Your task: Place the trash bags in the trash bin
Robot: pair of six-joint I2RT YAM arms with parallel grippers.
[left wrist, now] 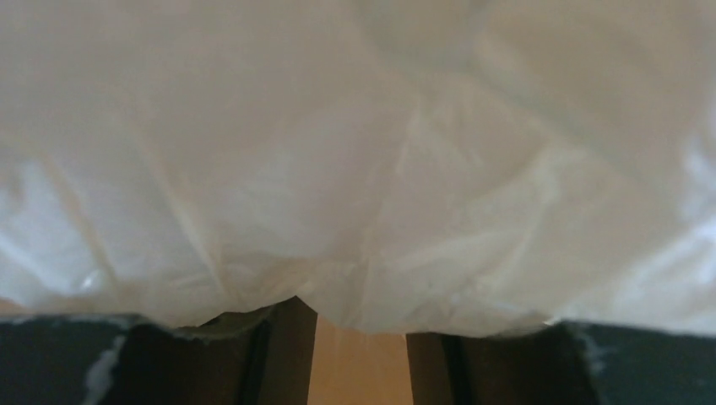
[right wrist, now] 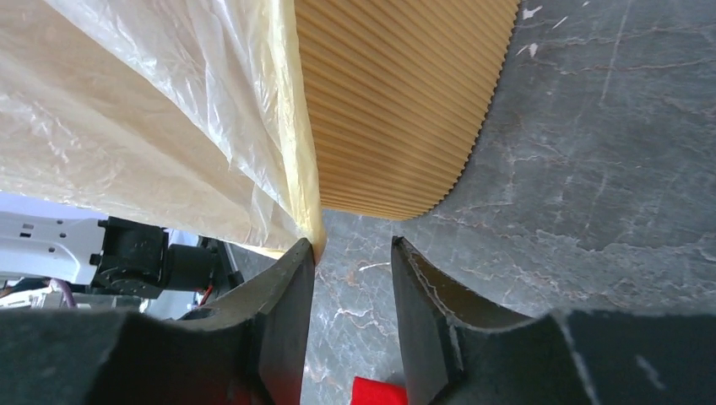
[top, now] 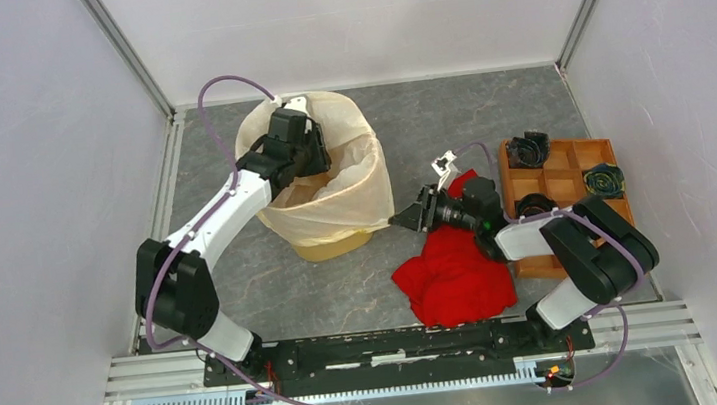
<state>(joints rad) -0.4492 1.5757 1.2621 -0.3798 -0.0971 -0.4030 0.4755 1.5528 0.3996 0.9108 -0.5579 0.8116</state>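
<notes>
Cream-white translucent plastic trash bag (top: 345, 204) draped over the yellow-orange rib-walled trash bin (top: 329, 249) on the grey bench (top: 485, 109). Left end effector (top: 304, 153) at the rim, tips under film, grip not discernible. Right end effector (right wrist: 350, 245) part-open, empty, beside the hem. Advisable: pinch the hem squarely and tension it evenly.

Plain white walls (top: 27, 147) enclose a grey marbled tabletop (top: 466, 111), edged by aluminium rails (top: 668, 316).
</notes>
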